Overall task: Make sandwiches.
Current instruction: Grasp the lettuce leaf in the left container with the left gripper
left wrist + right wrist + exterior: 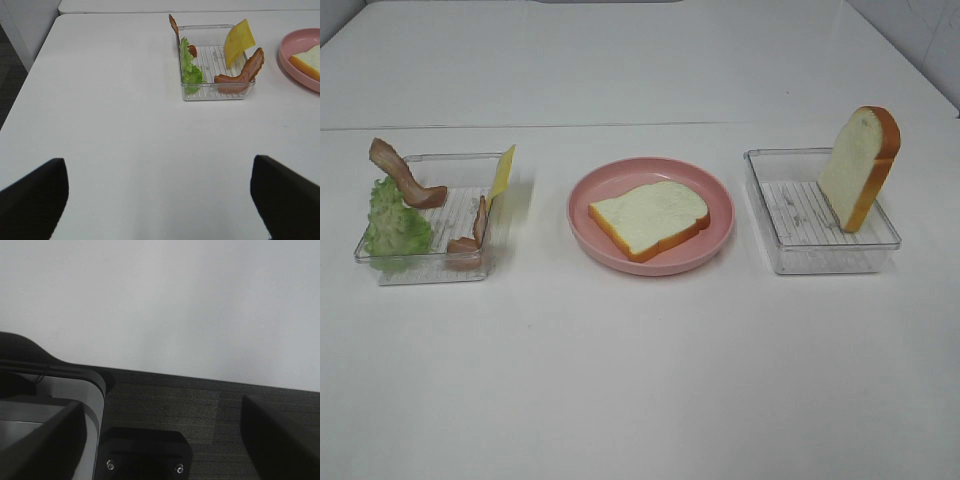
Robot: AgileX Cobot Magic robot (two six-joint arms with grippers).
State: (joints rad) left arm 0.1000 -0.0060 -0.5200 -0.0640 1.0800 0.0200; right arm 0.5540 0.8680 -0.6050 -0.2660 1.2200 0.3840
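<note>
One pale bread slice (650, 217) with orange-brown crust lies flat on the pink plate (582, 225), with nothing on it. A second slice (860, 165) stands upright in the right clear tray (820, 258). The left clear tray (430, 268) holds green lettuce (392, 225), two brown bacon strips (405, 175) and a yellow cheese slice (503, 172). Neither gripper shows in the high view. In the left wrist view the left gripper (160, 200) is open and empty, well short of the tray (215, 95) with the lettuce (189, 67), cheese (237, 42) and bacon (242, 72). The right gripper (160, 440) is open and empty over the table's edge.
The white table (640, 380) spreads around the three containers. In the right wrist view the table edge (200, 375) runs across, with dark floor (210, 410) and a black base (145, 452) below it. The pink plate's rim (292, 67) shows in the left wrist view.
</note>
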